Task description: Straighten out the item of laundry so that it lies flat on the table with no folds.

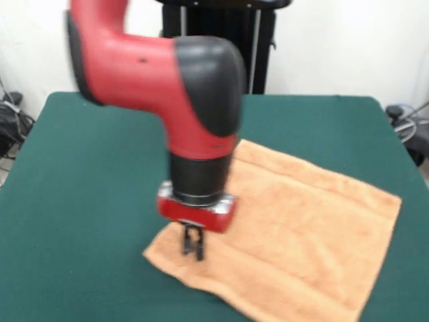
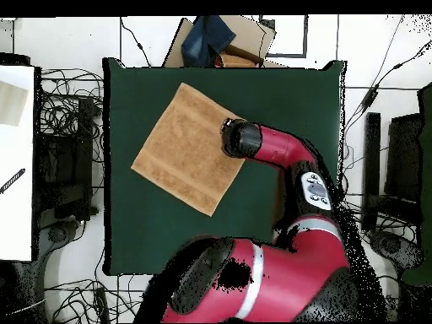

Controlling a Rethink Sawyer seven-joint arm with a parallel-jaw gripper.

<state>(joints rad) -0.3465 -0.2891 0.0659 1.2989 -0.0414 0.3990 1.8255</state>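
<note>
The orange-tan towel (image 1: 301, 235) lies spread out on the dark green table (image 1: 87, 168), turned at an angle, with its woven band visible near the edges. No fold shows on it. My gripper (image 1: 193, 249) points straight down over the towel's left corner, its two dark fingers (image 1: 187, 244) close together with nothing seen between them. I cannot tell whether the tips touch the cloth. In the overhead view the towel (image 2: 190, 148) sits as a diamond on the table (image 2: 278, 93), and the arm's wrist (image 2: 240, 138) covers its right corner and hides the gripper.
A cardboard box with a blue item (image 2: 221, 42) sits just past the table's far edge in the overhead view. Cables and dark equipment (image 2: 63, 160) lie on the floor around the table. A white surface (image 2: 17, 160) stands at the left.
</note>
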